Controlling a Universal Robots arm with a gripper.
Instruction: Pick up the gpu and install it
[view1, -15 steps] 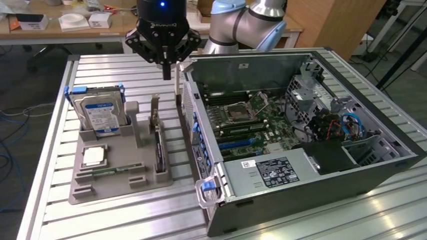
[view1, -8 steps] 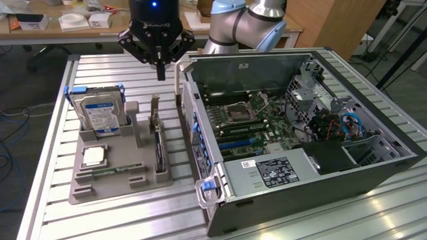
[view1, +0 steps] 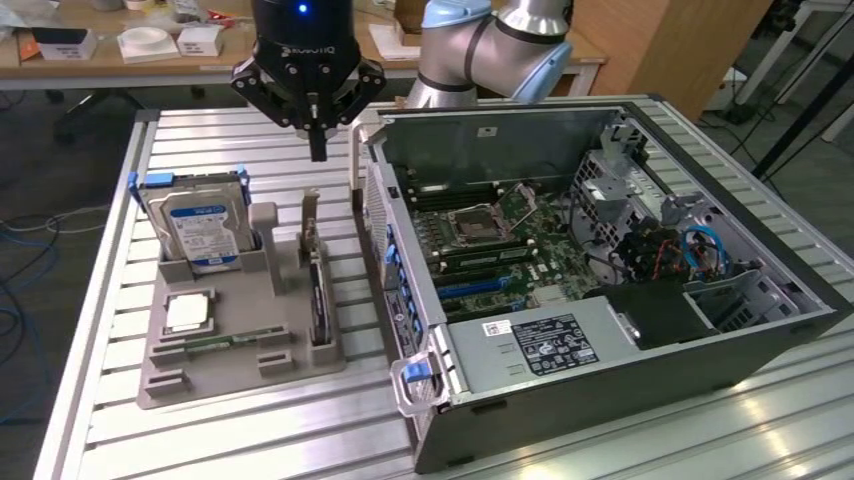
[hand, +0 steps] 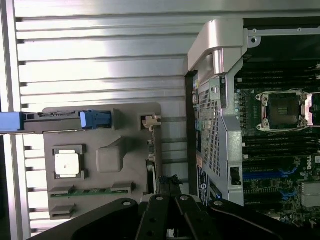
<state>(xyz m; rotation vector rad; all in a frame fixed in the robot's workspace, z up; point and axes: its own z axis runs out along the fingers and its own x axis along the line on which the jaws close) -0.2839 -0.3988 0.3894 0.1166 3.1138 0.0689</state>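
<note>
The gpu (view1: 318, 290) stands on its long edge in a slot on the right side of the grey tray (view1: 240, 378), silver bracket end at the far side. From the wrist view it is a thin edge-on strip, the gpu (hand: 154, 150). My gripper (view1: 318, 152) hangs above the card's far end, clear of it, fingers shut together with nothing between them. In the wrist view the gripper (hand: 169, 186) points down just beside the card's edge. The open computer case (view1: 601, 250) lies right of the tray, with its motherboard (view1: 494, 240) exposed.
The tray also holds a silver hard drive (view1: 200, 225) with blue clips, a CPU (view1: 187, 312) and a memory stick (view1: 220, 343). The case wall (view1: 387, 230) stands close to the gpu's right. A desk with white boxes (view1: 147, 42) is behind the slatted table (view1: 227, 440).
</note>
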